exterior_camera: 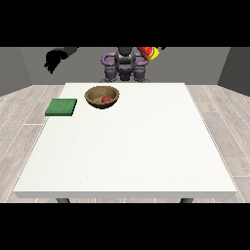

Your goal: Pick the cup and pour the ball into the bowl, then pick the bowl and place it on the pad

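Observation:
A brown wooden bowl (102, 93) stands on the white table (127, 146) at its far left part, with a red ball (105, 99) lying inside it. A red and yellow cup (148, 52) hangs tilted high in the air above the table's far edge, by the robot's torso. The hand at the view's right (161, 48) holds the cup and shows only as a dark sliver at the scene's top edge. The hand at the view's left (54, 60) is raised beyond the table's far left corner, relaxed and holding nothing. A green pad (61, 107) lies flat at the table's left edge.
The robot's torso (124, 68) stands behind the middle of the far edge. The pad sits just left of the bowl, a short gap between them. White tabletop stretches from the bowl to the near edge and to the right edge.

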Tool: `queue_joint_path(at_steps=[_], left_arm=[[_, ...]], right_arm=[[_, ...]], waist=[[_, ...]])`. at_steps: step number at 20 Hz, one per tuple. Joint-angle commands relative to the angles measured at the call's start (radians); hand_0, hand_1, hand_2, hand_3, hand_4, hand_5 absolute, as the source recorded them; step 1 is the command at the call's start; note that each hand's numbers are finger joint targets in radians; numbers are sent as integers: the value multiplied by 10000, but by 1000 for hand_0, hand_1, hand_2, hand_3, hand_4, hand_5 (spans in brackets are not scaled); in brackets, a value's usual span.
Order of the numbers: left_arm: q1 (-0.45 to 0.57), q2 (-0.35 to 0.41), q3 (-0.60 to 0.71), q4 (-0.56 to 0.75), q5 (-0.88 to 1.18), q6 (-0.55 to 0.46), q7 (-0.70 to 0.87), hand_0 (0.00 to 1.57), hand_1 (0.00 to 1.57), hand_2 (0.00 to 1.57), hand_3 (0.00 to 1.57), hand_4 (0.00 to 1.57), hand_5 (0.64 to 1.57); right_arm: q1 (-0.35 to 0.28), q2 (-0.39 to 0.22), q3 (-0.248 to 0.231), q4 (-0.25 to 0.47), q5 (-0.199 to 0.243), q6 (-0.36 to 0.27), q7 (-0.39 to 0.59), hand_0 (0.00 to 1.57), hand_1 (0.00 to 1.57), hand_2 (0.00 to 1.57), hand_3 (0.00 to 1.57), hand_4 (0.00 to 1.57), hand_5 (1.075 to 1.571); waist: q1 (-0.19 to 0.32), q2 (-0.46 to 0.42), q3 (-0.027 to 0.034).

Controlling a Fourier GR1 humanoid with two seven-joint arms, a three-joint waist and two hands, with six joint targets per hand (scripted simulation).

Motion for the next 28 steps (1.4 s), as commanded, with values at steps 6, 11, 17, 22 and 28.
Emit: queue_joint_path(at_steps=[6, 11, 17, 22, 28], left_arm=[[572, 1373, 3774, -1079, 5560, -3646, -1980, 0, 0, 0, 0, 1057, 1566], [393, 2555, 4537, -1064, 6669, -5278, -1780, 0, 0, 0, 0, 1050, 1559], [509, 3450, 5013, -1235, 7287, -5837, -1568, 0, 0, 0, 0, 977, 1553], [1635, 3438, 5078, -1824, 7552, -5716, -1591, 0, 0, 0, 0, 1011, 1535], [1637, 4229, 5563, -2134, 8348, -6315, -1621, 0, 0, 0, 0, 1019, 1533]], right_arm=[[560, 1461, 346, 201, 645, -1257, -1029, 0, 0, 0, 0, 719, 1566], [-9, 1618, 213, 879, 641, -1532, -1509, 0, 0, 0, 0, 735, 1566], [-510, 2505, 724, 1911, 1121, -1891, -2887, 0, 0, 0, 0, 646, 1560], [-306, 2368, 768, 3120, 1155, -1373, -3851, 0, 0, 0, 0, 565, 1560], [-1294, 1582, 284, 4570, 978, -1048, -4703, 0, 0, 0, 0, 509, 1552]], waist=[[1131, 879, 95], [1441, 1652, 131], [1251, 2155, 135], [759, 2030, 135], [929, 2847, 137]])
